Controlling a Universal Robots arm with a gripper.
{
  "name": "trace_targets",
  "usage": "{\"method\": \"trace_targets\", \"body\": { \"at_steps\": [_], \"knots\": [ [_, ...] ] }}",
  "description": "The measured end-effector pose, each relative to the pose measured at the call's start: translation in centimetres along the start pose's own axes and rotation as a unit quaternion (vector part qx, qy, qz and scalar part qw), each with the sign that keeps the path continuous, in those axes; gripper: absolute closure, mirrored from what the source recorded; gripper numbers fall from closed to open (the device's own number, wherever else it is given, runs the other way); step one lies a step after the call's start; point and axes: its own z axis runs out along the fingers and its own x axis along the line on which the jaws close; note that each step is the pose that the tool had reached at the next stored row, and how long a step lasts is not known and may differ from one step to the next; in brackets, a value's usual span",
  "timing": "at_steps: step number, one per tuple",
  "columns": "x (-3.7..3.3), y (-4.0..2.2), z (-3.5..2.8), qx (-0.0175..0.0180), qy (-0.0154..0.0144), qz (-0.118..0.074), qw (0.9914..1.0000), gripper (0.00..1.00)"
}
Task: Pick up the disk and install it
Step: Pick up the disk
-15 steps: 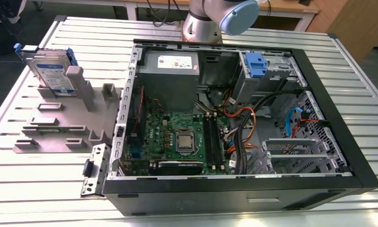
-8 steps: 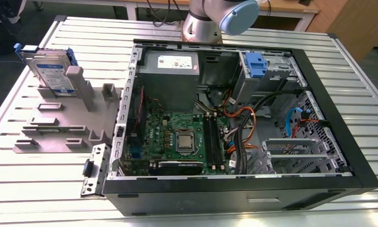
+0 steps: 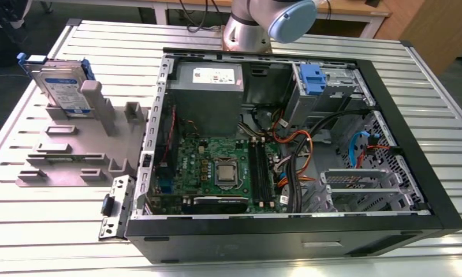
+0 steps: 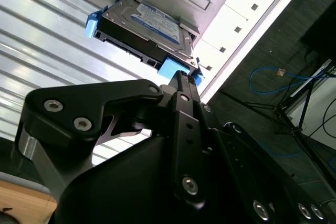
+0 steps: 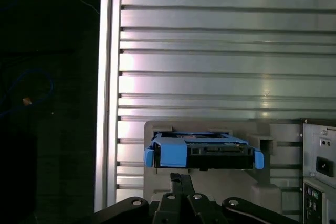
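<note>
The disk (image 3: 65, 92) stands on edge in a slot of the grey holder (image 3: 69, 156) at the exterior view's left, its white-and-blue label facing out and its blue side frame around it. In both wrist views the disk (image 4: 152, 24) (image 5: 202, 150) lies just beyond my gripper (image 4: 181, 80) (image 5: 180, 178). The black fingers are pressed together with nothing between them, and a gap separates them from the disk.
An open computer case (image 3: 293, 144) takes up the middle of the ribbed metal table (image 3: 62, 231); its drive bay with a small blue bracket (image 3: 312, 78) is at the far right corner. The arm's grey and blue joint (image 3: 281, 17) rises behind the case. The table's edge (image 5: 107, 77) runs close beside the holder.
</note>
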Motion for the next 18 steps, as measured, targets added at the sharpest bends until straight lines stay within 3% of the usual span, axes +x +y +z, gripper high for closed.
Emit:
{"method": "trace_targets", "body": {
  "at_steps": [8,18],
  "knots": [
    [0.0,0.0,0.0,0.0,0.0001,-0.002,1.0,0.89],
    [0.0,0.0,0.0,0.0,0.0008,-0.017,0.99985,0.89]
  ]
}}
